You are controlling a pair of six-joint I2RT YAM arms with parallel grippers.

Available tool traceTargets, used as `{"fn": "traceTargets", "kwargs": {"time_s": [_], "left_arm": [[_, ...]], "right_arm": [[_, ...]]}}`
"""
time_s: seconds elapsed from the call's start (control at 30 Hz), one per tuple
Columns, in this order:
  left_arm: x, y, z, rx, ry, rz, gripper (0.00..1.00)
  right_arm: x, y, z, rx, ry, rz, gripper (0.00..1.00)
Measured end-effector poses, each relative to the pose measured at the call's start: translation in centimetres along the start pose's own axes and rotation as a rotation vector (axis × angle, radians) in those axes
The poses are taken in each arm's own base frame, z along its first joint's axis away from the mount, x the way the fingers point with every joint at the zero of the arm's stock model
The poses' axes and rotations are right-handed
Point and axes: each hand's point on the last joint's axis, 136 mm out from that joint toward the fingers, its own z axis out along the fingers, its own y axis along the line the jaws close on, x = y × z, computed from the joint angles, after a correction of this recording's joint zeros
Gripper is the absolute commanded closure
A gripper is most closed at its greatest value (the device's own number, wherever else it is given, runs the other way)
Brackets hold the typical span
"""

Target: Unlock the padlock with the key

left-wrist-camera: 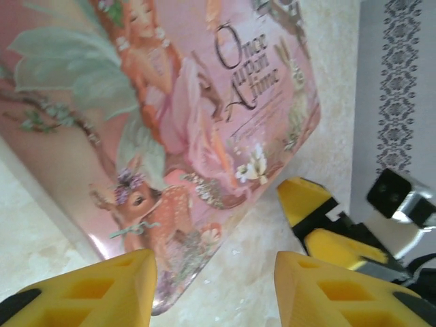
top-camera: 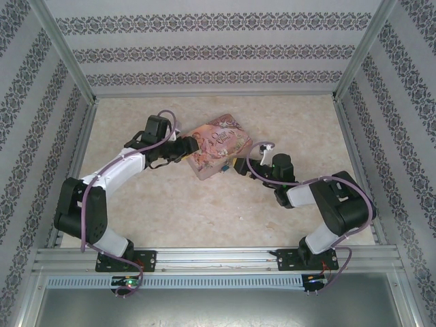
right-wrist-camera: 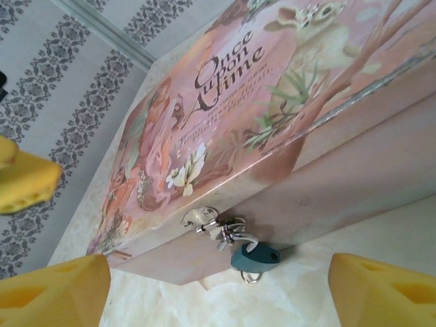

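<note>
The padlock (right-wrist-camera: 256, 258), a small teal body on a silver shackle, hangs from the hasp (right-wrist-camera: 199, 218) on the front wall of the pink illustrated tin (right-wrist-camera: 354, 170). A small silver loop (right-wrist-camera: 249, 276) sticks out under its body; it looks like the key's head, the rest hidden. My right gripper (right-wrist-camera: 219, 300) stands open just in front of the padlock, one finger on each side and apart from it. My left gripper (left-wrist-camera: 214, 294) is open at the tin's (left-wrist-camera: 170, 136) near corner, which lies just inside its left finger (left-wrist-camera: 88, 293). From above, both grippers (top-camera: 189, 147) (top-camera: 235, 165) flank the tin (top-camera: 219, 142).
The tin lies at an angle on the beige marbled tabletop (top-camera: 204, 204). Patterned walls (top-camera: 204, 51) close off the back and both sides. The right gripper's yellow fingers (left-wrist-camera: 310, 204) sit close to the tin's edge in the left wrist view.
</note>
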Motion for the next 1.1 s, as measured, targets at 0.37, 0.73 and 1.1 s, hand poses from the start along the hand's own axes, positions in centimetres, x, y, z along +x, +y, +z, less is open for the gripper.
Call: {"fn": "traceTargets", "kwargs": {"time_s": [0.37, 0.73, 1.1], "left_arm": [[-0.8, -3.4, 3.2, 0.07, 0.082, 0.026, 0.58], [-0.6, -1.5, 7.8, 0.014, 0.176, 0.017, 0.59], [-0.6, -0.8, 8.5, -0.011, 0.198, 0.033, 0.6]], "right_arm": [[1.3, -0.8, 2.9, -0.043, 0.059, 0.012, 0.23], [2.3, -0.8, 4.2, -0.067, 0.094, 0.008, 0.23], [2.4, 0.4, 5.0, -0.113, 0.116, -0.004, 0.25]]}}
